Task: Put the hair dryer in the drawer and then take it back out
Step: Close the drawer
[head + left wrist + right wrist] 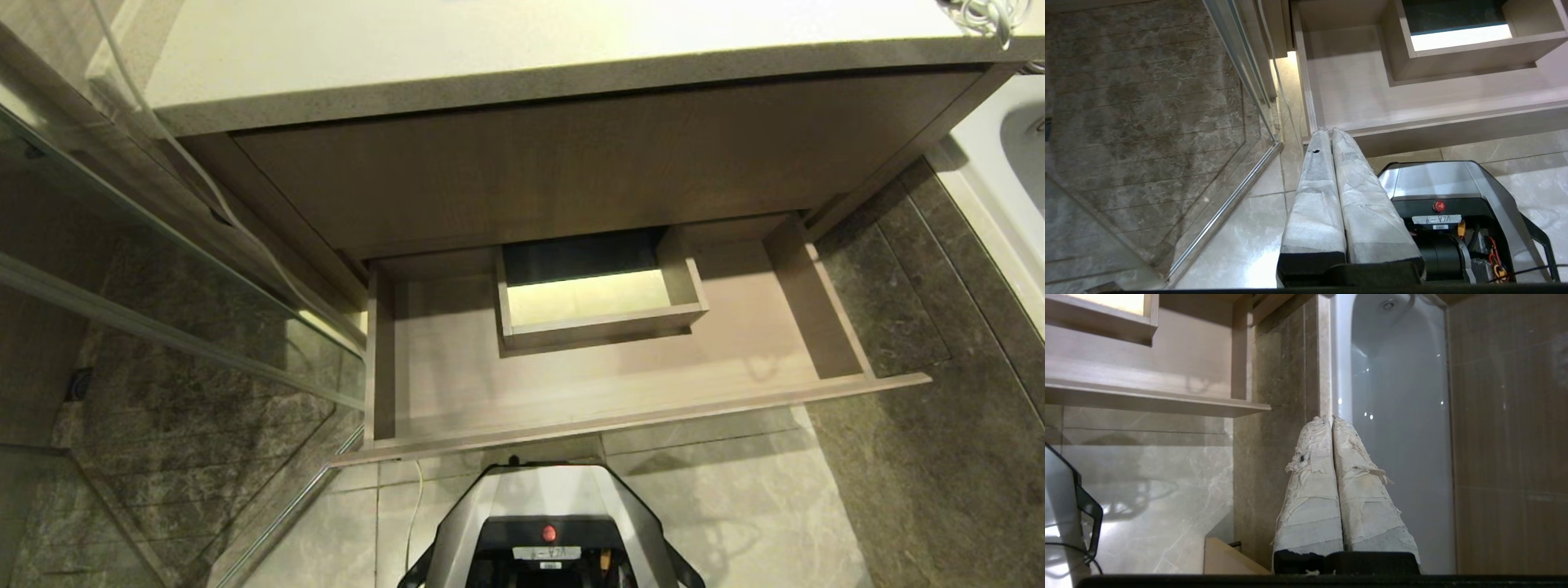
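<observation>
The left hand (1331, 131), two long fingers wrapped in white tape, has its fingers pressed together and holds nothing; it hangs above the pale tile floor (1241, 241), its tips seen against the front corner of the drawer. The right hand (1332, 419), wrapped in more frayed tape, is likewise pressed together and empty, hanging over the floor near the white bathtub (1396, 396), off the drawer's right end.

One wide handleless drawer of pale beige wood grain (588, 384) stands pulled out beneath the speckled grey stone counter (522, 57). Its base has one rectangular boxed cutout (600, 298). Nothing lies inside it. Of the hair dryer, only a coil of pale grey cord (984, 16) shows at the counter's far right corner; the body is out of view.

A glass shower panel (163, 310) stands left of the drawer, and the robot's grey base (551, 523) sits just before the drawer front.
</observation>
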